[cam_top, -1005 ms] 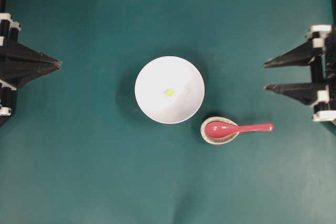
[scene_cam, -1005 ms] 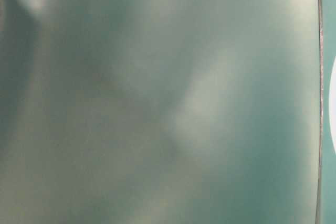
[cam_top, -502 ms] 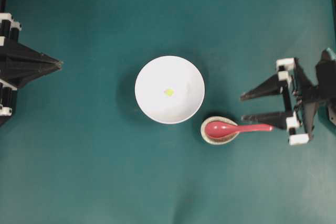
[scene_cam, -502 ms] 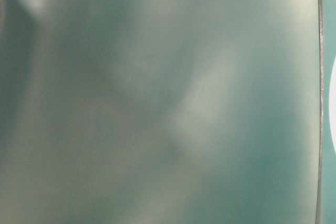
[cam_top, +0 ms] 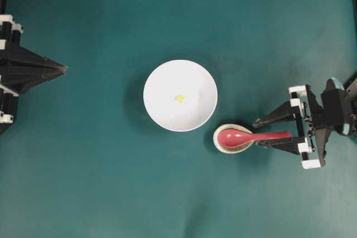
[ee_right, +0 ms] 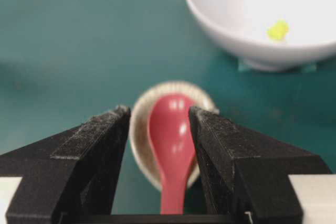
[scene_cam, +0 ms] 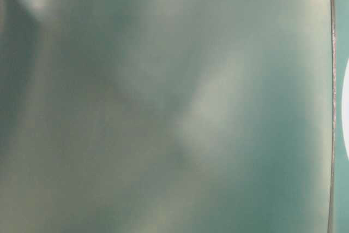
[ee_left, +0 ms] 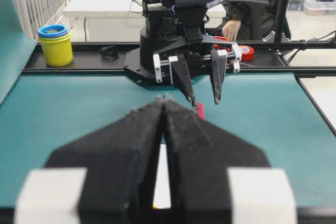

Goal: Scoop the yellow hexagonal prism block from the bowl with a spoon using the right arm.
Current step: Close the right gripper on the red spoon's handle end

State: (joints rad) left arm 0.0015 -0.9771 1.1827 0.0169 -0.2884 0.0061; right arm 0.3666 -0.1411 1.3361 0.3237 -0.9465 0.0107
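Note:
The white bowl [cam_top: 180, 116] sits mid-table with the tiny yellow hexagonal prism block [cam_top: 179, 98] inside it. The pinkish-red spoon [cam_top: 245, 136] rests with its scoop in a small speckled dish [cam_top: 217, 142], handle pointing right. My right gripper [cam_top: 256, 134] is open, its two fingers on either side of the handle. The right wrist view shows the spoon [ee_right: 170, 140] between the open fingers of the right gripper [ee_right: 158, 111], with the bowl [ee_right: 236, 30] and block [ee_right: 277, 30] beyond. My left gripper [cam_top: 64, 69] stays shut at the left edge, empty [ee_left: 164, 99].
The small dish [ee_right: 137, 124] lies just right of and below the bowl. Beyond the table's far rail in the left wrist view stand stacked yellow and blue cups [ee_left: 55, 45] and a red tape roll [ee_left: 244, 52]. The table-level view is a blur.
My right gripper has come in from the right edge, moving left and toward the bottom of the overhead view, and now straddles the spoon's handle. Left gripper, bowl and spoon are unmoved.

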